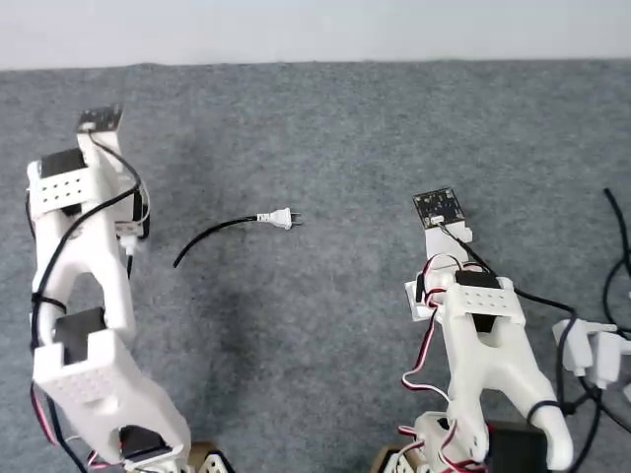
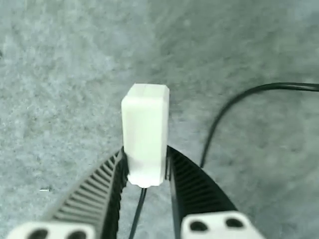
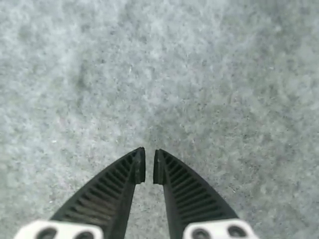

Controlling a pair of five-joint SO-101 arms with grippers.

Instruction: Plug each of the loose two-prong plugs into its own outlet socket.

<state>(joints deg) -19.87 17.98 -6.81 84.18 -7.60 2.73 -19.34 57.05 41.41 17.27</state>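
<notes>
One loose two-prong plug point(image 1: 281, 219) lies at the centre of the high view. Its long axis runs level across the frame, prongs pointing right, and its black cord point(image 1: 212, 236) curves off to the lower left. The left gripper point(image 2: 145, 162) is clenched on one white block point(image 2: 145, 127), which juts lengthwise out from between the fingers. The right gripper point(image 3: 148, 164) hangs over grey carpet point(image 3: 224, 74), fingers drawn almost together, grasping nothing. At the right edge of the high view lie white fittings point(image 1: 590, 350) on black cables; I cannot tell how many.
</notes>
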